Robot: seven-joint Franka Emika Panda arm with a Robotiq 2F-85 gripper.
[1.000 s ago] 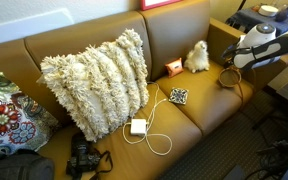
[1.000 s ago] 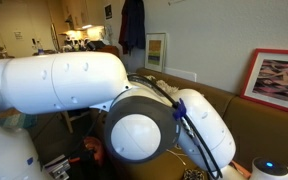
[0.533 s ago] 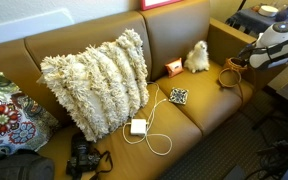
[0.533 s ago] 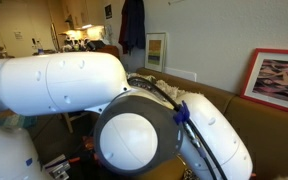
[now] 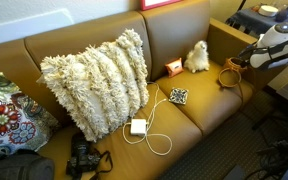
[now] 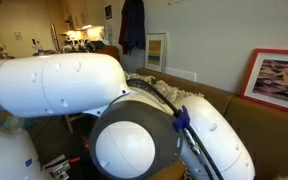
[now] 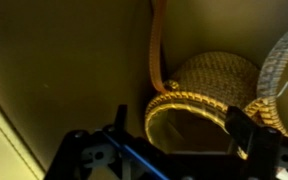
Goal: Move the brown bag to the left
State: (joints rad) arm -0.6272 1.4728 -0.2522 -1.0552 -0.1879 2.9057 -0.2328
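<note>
The brown bag (image 5: 228, 77) lies at the right end of the tan sofa (image 5: 184, 120), by the armrest, its thin strap trailing over the seat edge. My gripper (image 5: 243, 63) hangs just above and to the right of it. In the wrist view the bag (image 7: 216, 74) shows a woven body and a round ring rim. That rim sits between the two dark fingers of my gripper (image 7: 182, 132), which stands open around the bag's mouth. A thin strap (image 7: 155, 45) runs up from the rim. In an exterior view the white arm (image 6: 114, 110) hides the bag.
Left of the bag sit a white plush toy (image 5: 197, 57) and a small orange-red box (image 5: 173, 68). Farther left on the seat are a patterned square (image 5: 178, 96), a white charger with cable (image 5: 138, 126), a shaggy cream pillow (image 5: 94, 85) and a black camera (image 5: 82, 158).
Over the last second the arm drew back to the right, uncovering more of the bag. In the last half second nothing has visibly moved.
</note>
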